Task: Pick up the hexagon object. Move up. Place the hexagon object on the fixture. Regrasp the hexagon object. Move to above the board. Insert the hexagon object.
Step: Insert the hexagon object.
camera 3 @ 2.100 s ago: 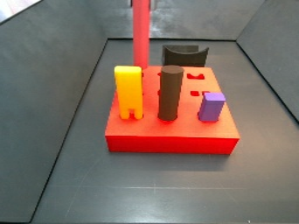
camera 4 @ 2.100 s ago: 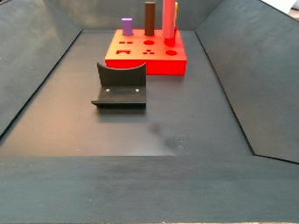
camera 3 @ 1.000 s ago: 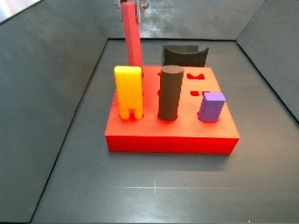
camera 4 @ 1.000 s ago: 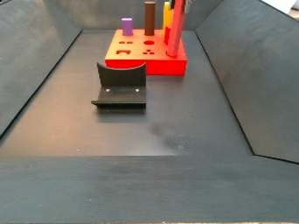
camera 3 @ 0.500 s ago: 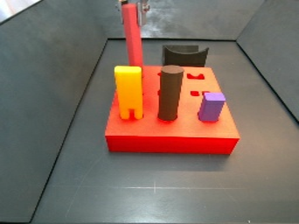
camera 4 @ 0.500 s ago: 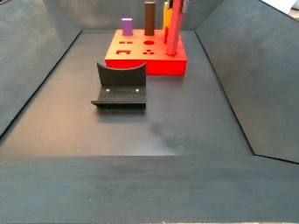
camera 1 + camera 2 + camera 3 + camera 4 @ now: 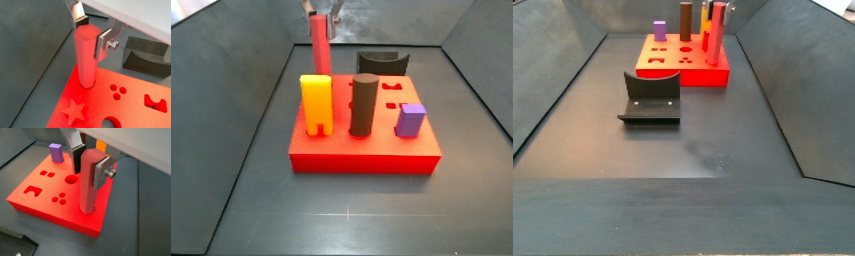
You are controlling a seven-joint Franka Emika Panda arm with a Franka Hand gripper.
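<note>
The hexagon object (image 7: 87, 57), a long slim red bar, stands upright with its lower end at the board (image 7: 133, 107), near a corner. In both wrist views my gripper (image 7: 92, 32) is shut on the bar's upper part, one silver finger (image 7: 101, 173) on each side. In a side view the bar (image 7: 319, 50) rises behind the yellow-orange peg (image 7: 315, 103), with the gripper (image 7: 321, 12) at its top. The fixture (image 7: 651, 97), a dark block, stands on the floor apart from the board (image 7: 680, 72).
On the board stand a dark brown cylinder (image 7: 365, 105) and a short purple peg (image 7: 412, 120). Round and other shaped holes (image 7: 73, 111) lie open in the board's top. Sloping grey walls close in the floor (image 7: 687, 140) on both sides.
The gripper has carried the red bar sideways and down, from high over the board to its corner. Over the last half second it sank a little further.
</note>
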